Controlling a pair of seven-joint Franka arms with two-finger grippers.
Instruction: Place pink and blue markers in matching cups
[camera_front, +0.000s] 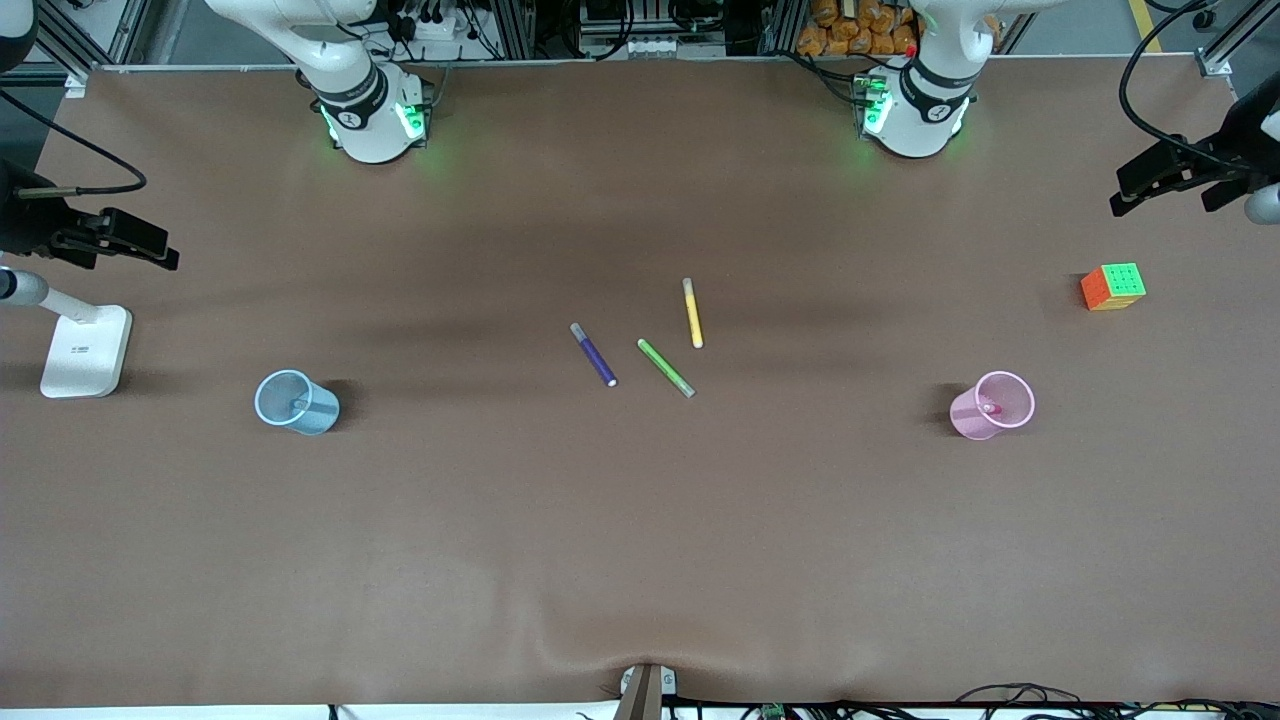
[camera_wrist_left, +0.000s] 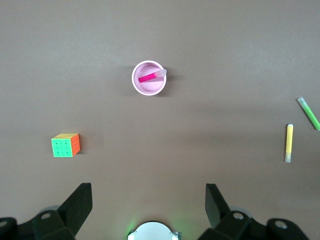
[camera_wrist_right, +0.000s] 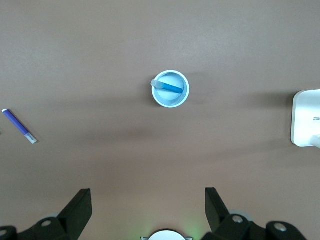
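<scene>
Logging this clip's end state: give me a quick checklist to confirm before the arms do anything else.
1. Pink marker in pink cup: ok.
2. Blue marker in blue cup: ok.
3. Both cups upright: ok.
4. Left gripper open, holding nothing, up above the table: ok.
5. Right gripper open, holding nothing, up above the table: ok.
6. Purple marker, green marker and yellow marker lying on the table, outside the cups: ok.

Even, bright overhead light; soft shadows beside both cups; all views sharp.
</scene>
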